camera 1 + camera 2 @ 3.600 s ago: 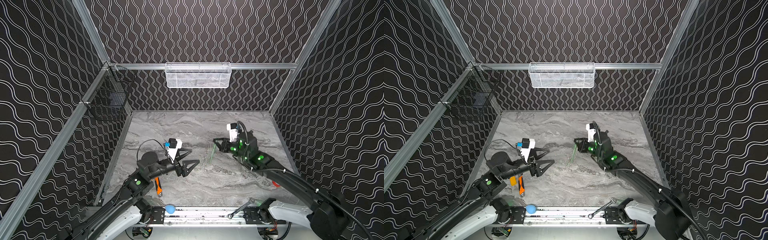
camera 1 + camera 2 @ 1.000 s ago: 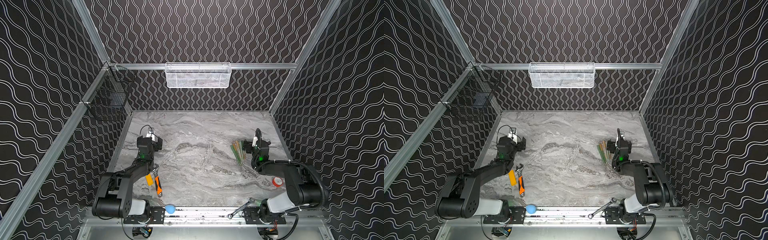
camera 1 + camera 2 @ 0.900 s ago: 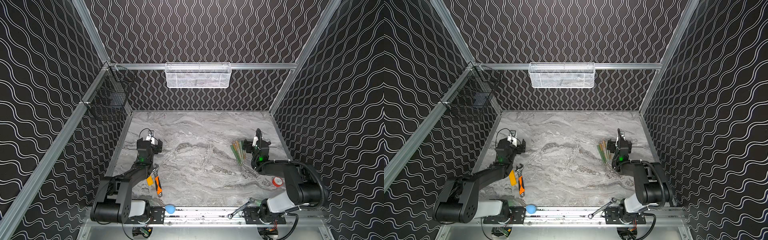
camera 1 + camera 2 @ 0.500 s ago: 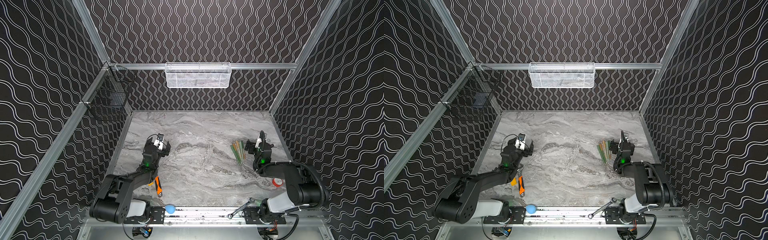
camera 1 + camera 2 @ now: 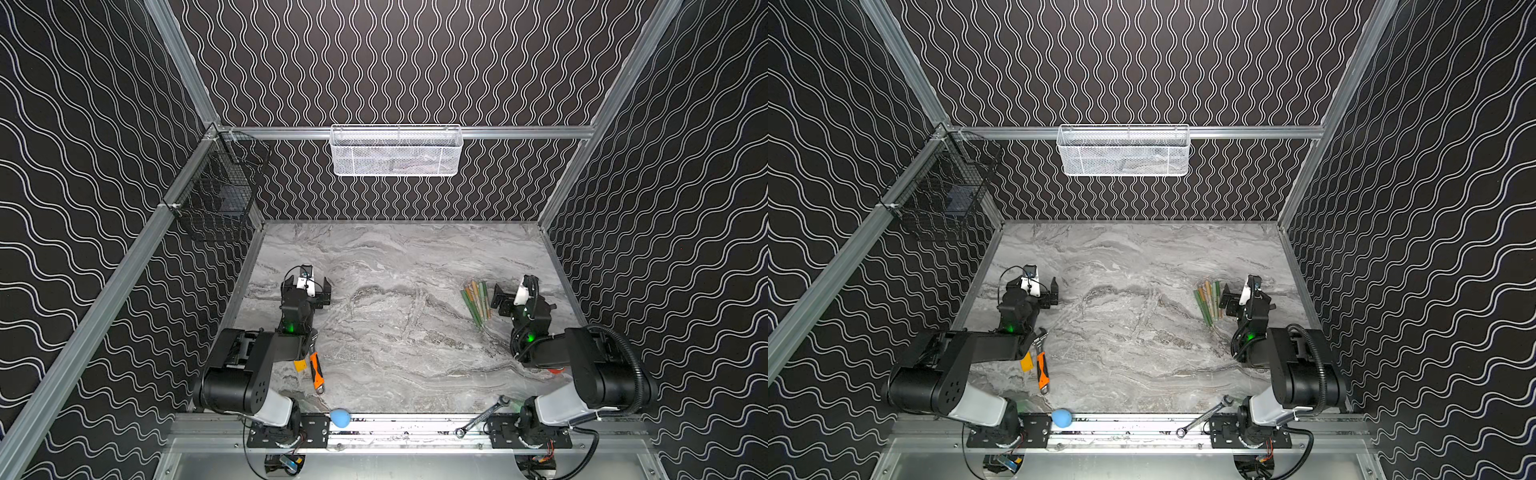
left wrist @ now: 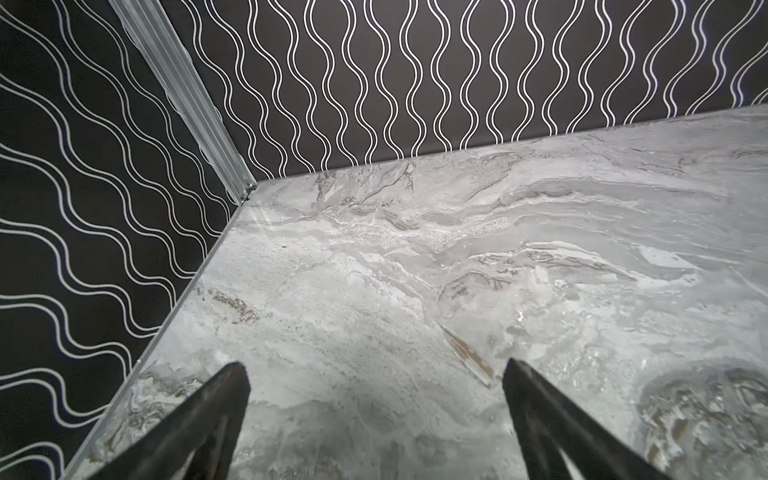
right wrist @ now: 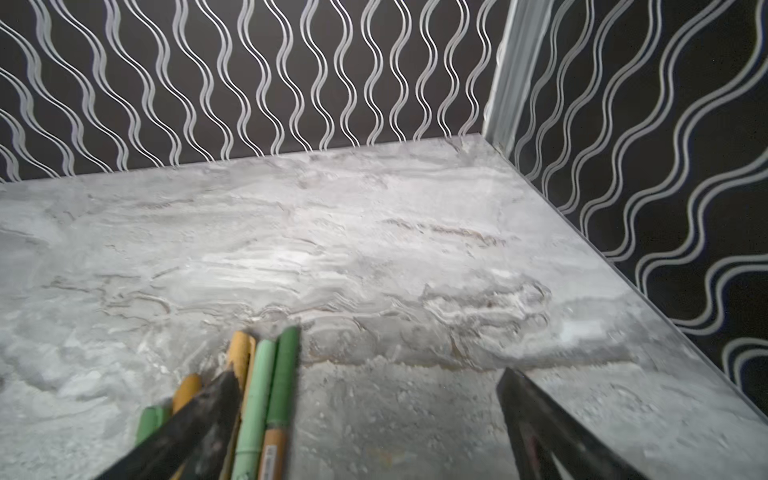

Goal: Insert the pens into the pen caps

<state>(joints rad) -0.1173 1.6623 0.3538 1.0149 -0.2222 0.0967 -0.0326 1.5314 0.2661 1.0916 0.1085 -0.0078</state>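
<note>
Seemingly done: pens bundled, pen caps on
Left gripper, right gripper gape empty; next, verify seating

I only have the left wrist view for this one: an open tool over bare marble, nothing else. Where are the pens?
Observer: The pens lie bunched side by side on the right half of the table, outside your view.
Operator: Is the right tool holding one?
Observer: No. The right tool is open and empty, beside the bunch.
Operator: Any loose caps lying around?
Observer: I see none in any view. In the right wrist view a dark green cap sits on the end of a tan-orange barrel.
</note>
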